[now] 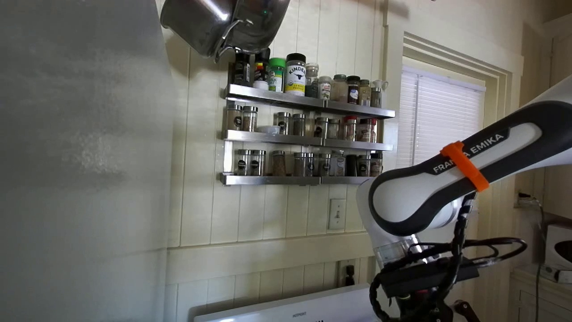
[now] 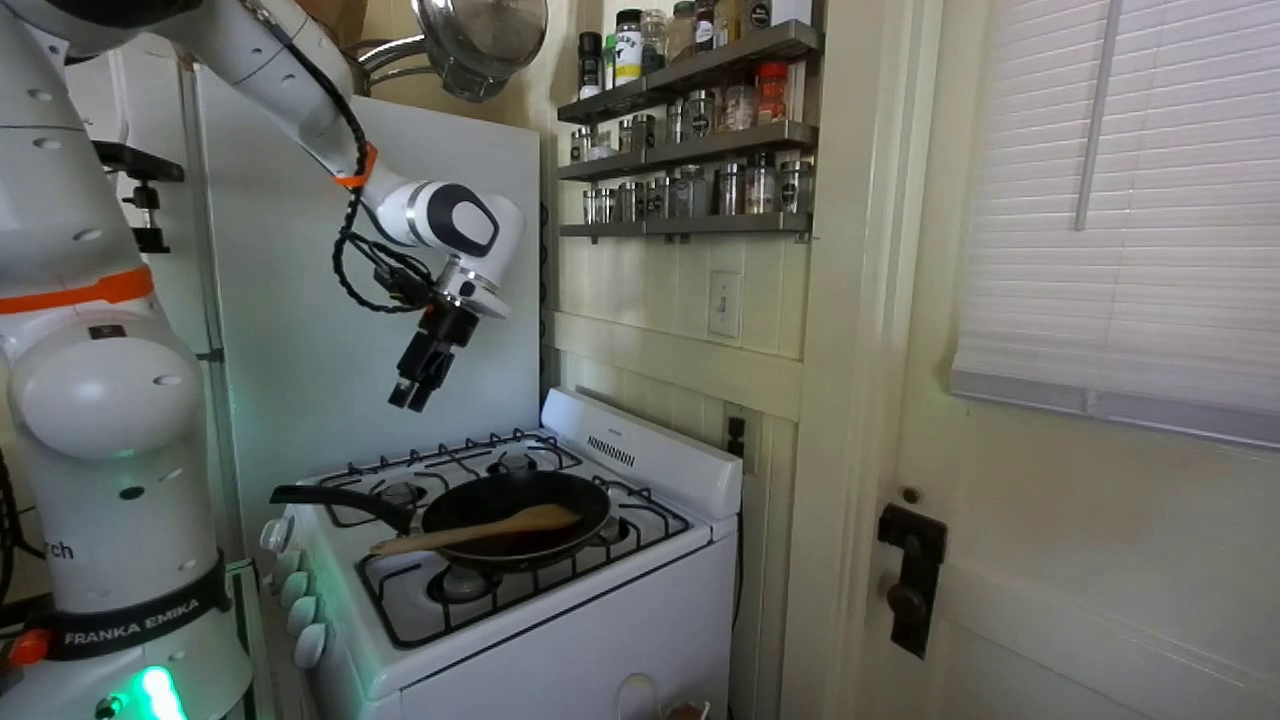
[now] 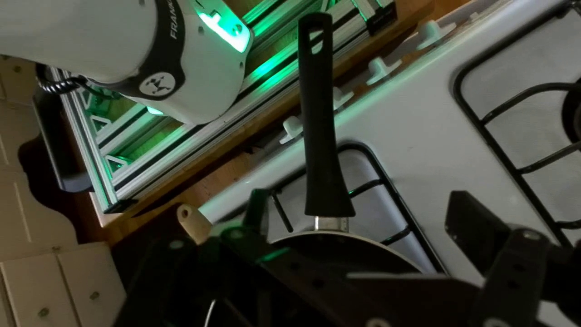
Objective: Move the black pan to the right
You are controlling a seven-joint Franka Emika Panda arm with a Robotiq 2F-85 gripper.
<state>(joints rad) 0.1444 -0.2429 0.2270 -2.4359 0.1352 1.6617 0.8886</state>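
Straddling the long black handle point(image 3: 318, 118) of the round black pan point(image 2: 500, 502) on the white stove worktop point(image 3: 417, 136) seems wise: our black end effector point(image 2: 408, 398) gapes wide, empty. We should slide slowly, lest the wooden utensil point(image 2: 470, 536) slip.

My remote Panda arm point(image 1: 440, 188) is white, its black trim point(image 1: 556, 121) lettered FRANKA EMIKA, with orange straps point(image 2: 100, 289), braided black cable point(image 1: 459, 230), green base light point(image 2: 160, 692) and black Robotiq gripper point(image 2: 408, 396).

In both exterior views I see the spice shelves point(image 1: 308, 141), from close beside the refrigerator point(image 1: 85, 170) and obliquely over the stove point(image 2: 560, 650), while my wrist view looks down over pan point(image 3: 324, 181) and robot base point(image 3: 209, 77).
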